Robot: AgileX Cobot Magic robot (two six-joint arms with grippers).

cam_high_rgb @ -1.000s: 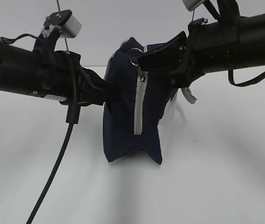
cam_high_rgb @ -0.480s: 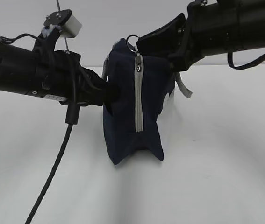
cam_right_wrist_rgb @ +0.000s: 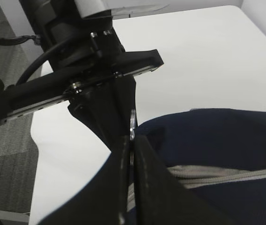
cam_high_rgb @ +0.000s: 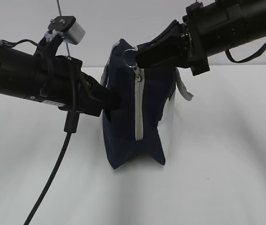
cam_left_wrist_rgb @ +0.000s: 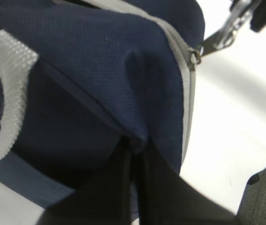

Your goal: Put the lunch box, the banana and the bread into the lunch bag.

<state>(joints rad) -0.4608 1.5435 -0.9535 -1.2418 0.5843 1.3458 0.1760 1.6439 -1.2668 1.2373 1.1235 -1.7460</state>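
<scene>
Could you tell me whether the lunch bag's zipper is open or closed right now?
Closed. On the lunch bag, the grey zipper runs unbroken up to the ring pull, which the right gripper pinches.

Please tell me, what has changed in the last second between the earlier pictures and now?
The right pincer, shut on the metal ring pull, moved up and pulled on the slider of the grey zipper of the navy-blue fabric lunch bag; the bag's end now stands taller and straighter. The left pincer stayed pinched on the bag's side fabric, and the bag stayed in its place on the white table.
</scene>
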